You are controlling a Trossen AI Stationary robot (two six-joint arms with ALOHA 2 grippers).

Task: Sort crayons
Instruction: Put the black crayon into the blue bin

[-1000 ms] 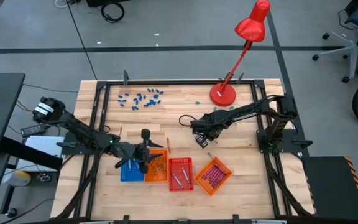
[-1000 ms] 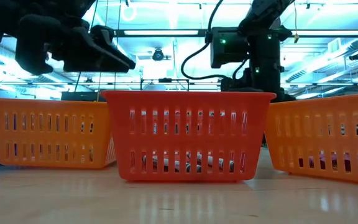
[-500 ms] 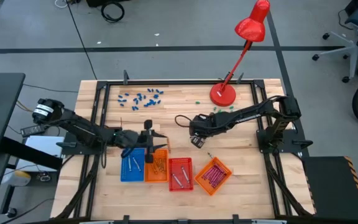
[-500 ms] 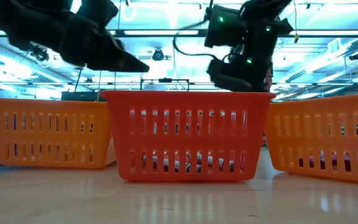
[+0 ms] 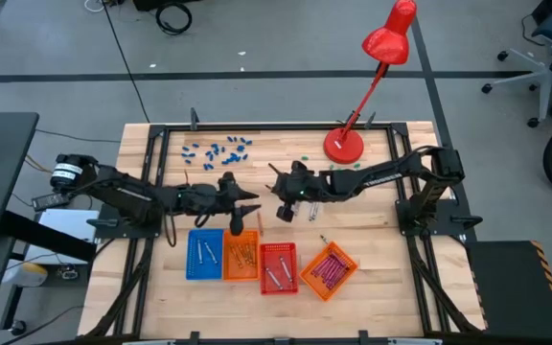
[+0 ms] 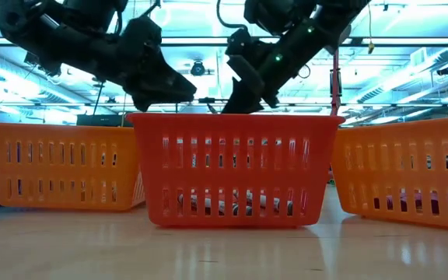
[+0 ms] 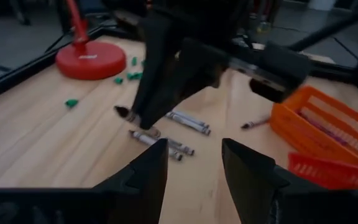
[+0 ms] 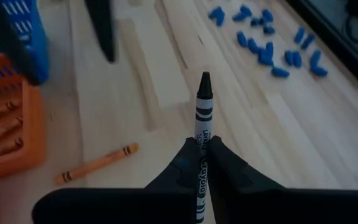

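Grey crayon (image 8: 202, 118) now clenched in right fingers (image 8: 201, 163), lifted off desk (image 5: 372, 206); left fingers (image 7: 194, 165) released, retreated from baskets.

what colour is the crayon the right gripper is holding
Silvery grey with a black tip, clearest in the right wrist view: crayon in the right gripper.

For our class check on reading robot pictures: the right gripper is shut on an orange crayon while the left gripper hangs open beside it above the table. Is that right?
Not quite. The right gripper is shut on a grey crayon with a black tip, as the right wrist view shows; the orange crayon lies loose on the table. The left gripper does hang open beside it.
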